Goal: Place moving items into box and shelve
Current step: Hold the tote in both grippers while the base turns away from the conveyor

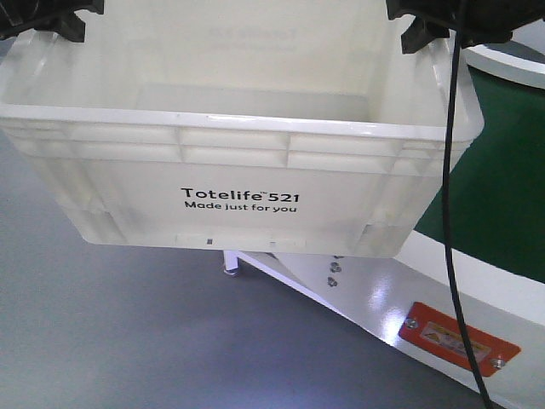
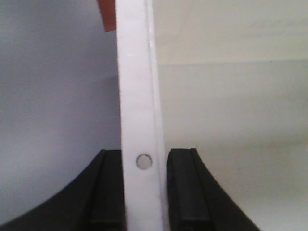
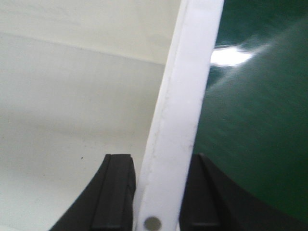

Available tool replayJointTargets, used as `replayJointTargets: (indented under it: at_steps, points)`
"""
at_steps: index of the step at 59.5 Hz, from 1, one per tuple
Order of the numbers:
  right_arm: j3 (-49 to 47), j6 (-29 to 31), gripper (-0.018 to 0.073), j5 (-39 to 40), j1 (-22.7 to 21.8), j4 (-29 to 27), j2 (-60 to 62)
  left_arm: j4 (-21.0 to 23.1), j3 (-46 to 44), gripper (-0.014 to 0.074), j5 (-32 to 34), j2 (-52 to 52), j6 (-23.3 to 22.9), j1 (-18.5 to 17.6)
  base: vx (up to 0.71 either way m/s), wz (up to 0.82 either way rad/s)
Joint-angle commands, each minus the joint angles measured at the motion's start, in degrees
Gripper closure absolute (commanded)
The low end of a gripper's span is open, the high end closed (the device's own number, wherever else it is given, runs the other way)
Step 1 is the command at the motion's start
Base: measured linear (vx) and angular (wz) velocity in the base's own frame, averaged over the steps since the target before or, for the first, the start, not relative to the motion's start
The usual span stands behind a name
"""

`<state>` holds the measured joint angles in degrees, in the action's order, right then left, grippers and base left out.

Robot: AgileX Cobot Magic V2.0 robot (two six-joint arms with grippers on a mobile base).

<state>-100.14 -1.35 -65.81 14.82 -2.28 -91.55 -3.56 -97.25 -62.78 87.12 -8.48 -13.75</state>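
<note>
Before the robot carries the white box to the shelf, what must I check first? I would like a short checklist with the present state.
1. Left gripper clamped on box rim: ok.
2. Right gripper clamped on opposite rim: ok.
3. Box clear of the grey floor: ok, it seems.
4. Plush toys inside: cannot tell; none visible, the near wall hides most of the bottom.
5. Black cable away from box: not ok; it crosses the right corner.
</note>
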Motion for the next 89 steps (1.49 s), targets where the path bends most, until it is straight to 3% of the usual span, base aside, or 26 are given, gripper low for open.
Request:
replayJointTargets:
  at_steps: [1, 89]
  points:
    - [-2.5, 2.1, 0.0572, 6.5, 0.5, -4.0, 3.5, 2.1, -2.7, 0.0613, 8.1, -3.2, 0.4, -0.3, -0.14, 0.56]
    - [-2.5, 2.1, 0.0572, 6.4, 0.5, -3.7, 3.5, 2.1, -2.7, 0.0613, 8.1, -3.2, 0.4, -0.3, -0.12, 0.68]
